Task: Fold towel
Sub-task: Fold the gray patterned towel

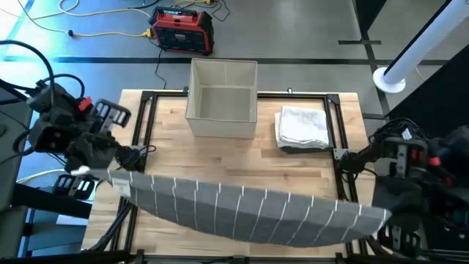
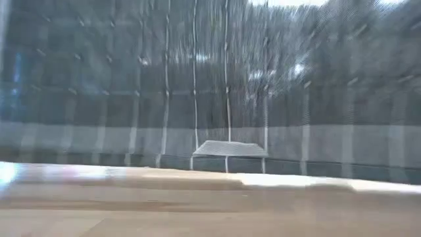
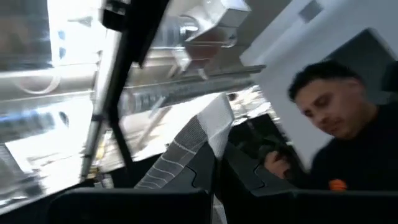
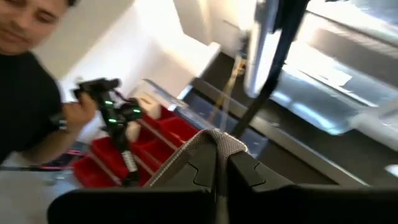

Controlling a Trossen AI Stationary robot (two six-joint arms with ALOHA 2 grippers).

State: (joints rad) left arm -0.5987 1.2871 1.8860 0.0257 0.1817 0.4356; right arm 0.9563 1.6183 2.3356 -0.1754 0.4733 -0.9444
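Observation:
A grey towel with thin white stripes (image 1: 249, 209) hangs spread out in the air over the near half of the table, sagging in the middle. My left gripper (image 1: 119, 172) is shut on its left end and my right gripper (image 1: 386, 218) on its right end. Both are raised, with fingers slanting upward. In the low view the towel (image 2: 197, 99) fills the picture like a curtain. Its lower edge (image 2: 230, 161) is close to the tabletop; whether it touches, I cannot tell. My left gripper (image 3: 214, 180) pinches the towel's left upper corner (image 3: 208, 134) between its two fingers; a tuft of cloth sticks out past the fingertips. The towel hangs below and runs off toward the right arm. My right gripper (image 4: 221, 174) pinches the right upper corner (image 4: 214, 142) between its two fingers, the cloth bunched in a fold over the fingertips. The rest hangs below, lifted.
A beige open box (image 1: 222, 88) stands at the table's far middle, a folded white towel (image 1: 302, 126) to its right. A red device (image 1: 182, 29) sits on the floor beyond. A person (image 3: 348, 130) stands beside the table, holding a small device (image 4: 115, 115) near red bins (image 4: 155, 140).

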